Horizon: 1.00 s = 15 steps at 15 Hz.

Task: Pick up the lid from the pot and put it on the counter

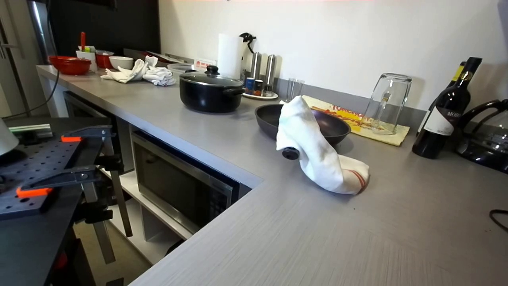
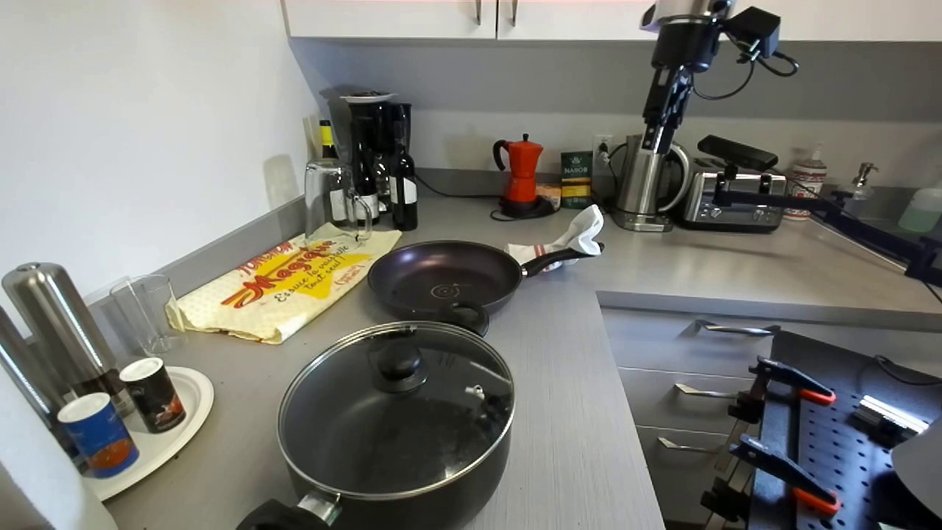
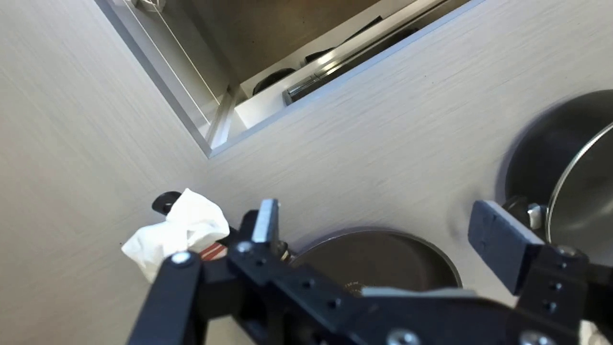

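Observation:
The black pot (image 1: 210,97) stands on the grey counter (image 1: 301,238), and it also shows in an exterior view (image 2: 482,478). The see-through lid (image 2: 331,427) with a dark knob (image 2: 399,361) rests on the pot; the lid also shows in an exterior view (image 1: 198,79). In the wrist view the pot (image 3: 546,148) and part of the lid (image 3: 589,201) are at the right edge; the knob is out of view there. My gripper (image 3: 378,230) is open and empty. In an exterior view the gripper (image 2: 655,140) hangs high above the counter, away from the pot.
A dark frying pan (image 2: 445,280) stands close to the pot, its handle draped with a white cloth (image 1: 313,147). A yellow towel (image 2: 287,276) with an upturned glass mug (image 2: 327,199) lies by the wall. Salt and pepper mills (image 2: 59,316), bottles (image 1: 444,107) and a kettle (image 2: 644,184) also stand there.

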Available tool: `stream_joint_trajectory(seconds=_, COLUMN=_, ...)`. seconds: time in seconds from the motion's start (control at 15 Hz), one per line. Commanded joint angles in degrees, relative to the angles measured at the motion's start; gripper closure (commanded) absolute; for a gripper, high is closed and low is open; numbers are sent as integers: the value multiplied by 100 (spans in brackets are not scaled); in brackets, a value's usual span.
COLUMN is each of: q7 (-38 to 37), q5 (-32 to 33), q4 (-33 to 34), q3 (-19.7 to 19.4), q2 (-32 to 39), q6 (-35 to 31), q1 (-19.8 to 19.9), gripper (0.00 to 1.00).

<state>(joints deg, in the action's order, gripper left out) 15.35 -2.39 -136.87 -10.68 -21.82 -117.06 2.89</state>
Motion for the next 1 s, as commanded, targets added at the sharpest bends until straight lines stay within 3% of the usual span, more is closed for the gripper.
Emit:
stream_joint_trajectory(seconds=0.0, q7=-185, q5=15, q4=503, q3=376, q2=678, q6=-22, q1=-166, gripper=0)
stream_joint_trajectory(seconds=0.93, q7=-693, q5=773, q4=1857, q3=1618, q2=2486, q6=-2, q1=-818, gripper=0)
